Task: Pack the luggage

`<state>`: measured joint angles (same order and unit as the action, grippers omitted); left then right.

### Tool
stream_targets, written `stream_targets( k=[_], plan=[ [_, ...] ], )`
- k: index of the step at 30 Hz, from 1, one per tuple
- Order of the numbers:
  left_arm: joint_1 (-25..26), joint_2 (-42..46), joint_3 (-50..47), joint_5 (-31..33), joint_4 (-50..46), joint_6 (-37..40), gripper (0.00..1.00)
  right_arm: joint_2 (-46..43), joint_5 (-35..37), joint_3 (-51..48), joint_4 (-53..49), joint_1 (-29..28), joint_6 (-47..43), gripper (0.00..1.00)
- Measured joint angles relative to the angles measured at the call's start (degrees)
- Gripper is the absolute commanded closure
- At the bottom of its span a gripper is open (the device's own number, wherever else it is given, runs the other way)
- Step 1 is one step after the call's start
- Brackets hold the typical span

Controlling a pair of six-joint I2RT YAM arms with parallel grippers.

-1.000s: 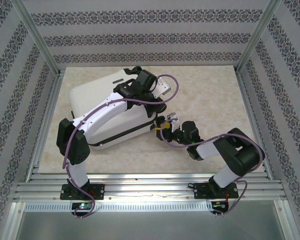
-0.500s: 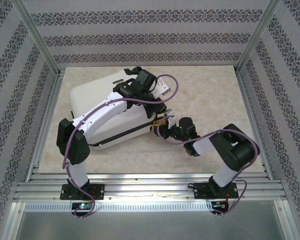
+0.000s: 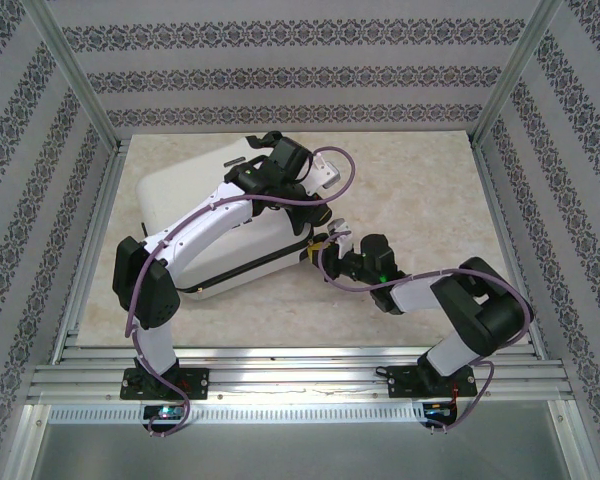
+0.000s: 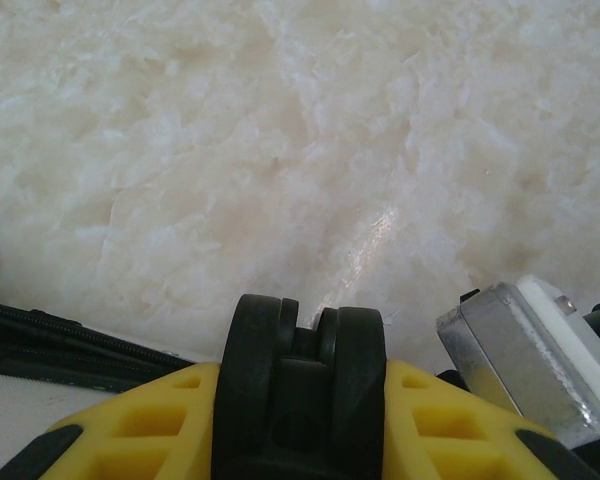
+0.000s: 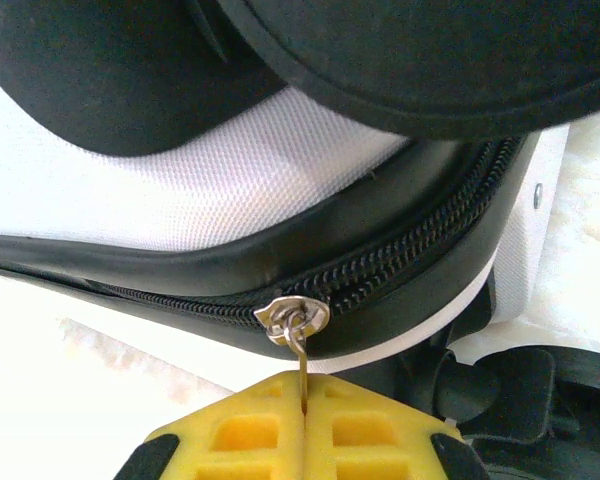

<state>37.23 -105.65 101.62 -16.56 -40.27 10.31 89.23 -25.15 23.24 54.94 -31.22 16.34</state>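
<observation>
Nearest you, the right fingers (image 5: pixel 315 400) are pinched fully shut on the metal zip pull (image 5: pixel 302 350) at the near right corner of the white luggage (image 3: pixel 185 195). The case lies flat on the marbled bench (image 3: pixel 420 190), left of centre. At its right end, the left fingers (image 3: pixel 272 146) are closed partway around a black caster wheel (image 4: pixel 300 370). The two shells look folded together, so the filling seems done; drawing that pull around the case appears to be what remains.
</observation>
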Motion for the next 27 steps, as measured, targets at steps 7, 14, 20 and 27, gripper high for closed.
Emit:
stream_targets(
  k=[7, 14, 20, 27],
  plan=[
    [-0.02, 0.00, 0.00, -1.31, -0.09, 0.04, 0.92, -1.36, -0.09, -0.13, -2.03, 1.14, 0.44, 1.00],
    [-0.02, 0.00, 0.00, -4.02, -0.59, 0.94, 0.92, -1.55, -1.33, 0.17, -2.97, 3.76, 1.86, 1.00],
    [-0.20, 0.00, -0.02, -6.56, -1.01, 2.82, 0.92, -0.76, -5.49, 1.77, -4.59, 5.68, 3.30, 1.00],
    [-0.22, 0.00, -0.02, -7.50, -2.25, 6.10, 0.93, 4.20, -17.33, 5.73, -4.50, 9.03, 4.79, 1.00]
  ],
)
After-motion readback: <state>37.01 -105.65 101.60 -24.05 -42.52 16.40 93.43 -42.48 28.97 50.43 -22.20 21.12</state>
